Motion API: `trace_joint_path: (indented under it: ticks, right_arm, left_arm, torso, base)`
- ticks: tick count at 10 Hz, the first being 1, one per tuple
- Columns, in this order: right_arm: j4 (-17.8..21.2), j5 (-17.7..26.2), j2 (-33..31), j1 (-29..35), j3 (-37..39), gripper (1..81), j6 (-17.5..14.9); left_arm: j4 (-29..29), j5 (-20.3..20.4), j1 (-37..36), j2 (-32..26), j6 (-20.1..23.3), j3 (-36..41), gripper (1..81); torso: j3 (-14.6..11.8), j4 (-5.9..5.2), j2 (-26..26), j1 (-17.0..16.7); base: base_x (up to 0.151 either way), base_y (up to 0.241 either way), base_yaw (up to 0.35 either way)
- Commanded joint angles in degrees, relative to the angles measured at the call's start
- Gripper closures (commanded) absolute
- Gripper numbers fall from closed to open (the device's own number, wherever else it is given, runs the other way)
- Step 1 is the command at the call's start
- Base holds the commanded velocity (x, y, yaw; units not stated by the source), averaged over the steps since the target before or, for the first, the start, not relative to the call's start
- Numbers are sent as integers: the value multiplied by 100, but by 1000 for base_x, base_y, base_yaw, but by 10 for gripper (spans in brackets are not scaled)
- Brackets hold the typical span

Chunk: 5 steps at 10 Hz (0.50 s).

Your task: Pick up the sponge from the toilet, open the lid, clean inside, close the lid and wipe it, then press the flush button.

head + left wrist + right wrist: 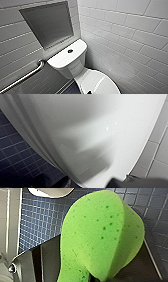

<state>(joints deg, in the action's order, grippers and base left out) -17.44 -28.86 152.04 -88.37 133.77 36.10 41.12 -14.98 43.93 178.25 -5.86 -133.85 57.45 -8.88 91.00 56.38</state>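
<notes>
1. looking down in the head view: the toilet stands in a corner of white tiled walls. the flush button sits in the middle of the tank top. the lid is down, closed over the bowl.
2. head view, surroundings: a grey recessed niche is set in the wall above the tank. a metal grab bar runs along the same wall, beside the tank and apart from it.
3. left wrist view: a glossy white curved surface of the toilet is very close; cannot tell whether it is lid or bowl. dark blue mosaic floor lies on one side of it, pale grey tile on the other. a dark part of the left gripper edges in; open or closed cannot be told.
4. right wrist view: the sponge is bright green with darker speckles, bent into a fold and held up over the blue mosaic floor. the right gripper is clamped on its narrow end. the toilet's white rim shows beyond, apart from the sponge.
</notes>
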Motion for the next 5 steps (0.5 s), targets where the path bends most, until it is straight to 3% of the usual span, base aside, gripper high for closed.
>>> trace_joint_path:
  ticks: [1,5]
  right_arm:
    - [-75,231,-136,-1,-54,811,11]
    - [-75,214,-128,-1,-71,811,11]
  left_arm:
    - [-7,311,-979,133,147,340,10]
    - [45,505,-1058,-202,156,896,10]
  torso:
    - [0,0,0,0]
    - [2,0,0,0]
  base:
    - [0,0,0]
    - [0,0,0]
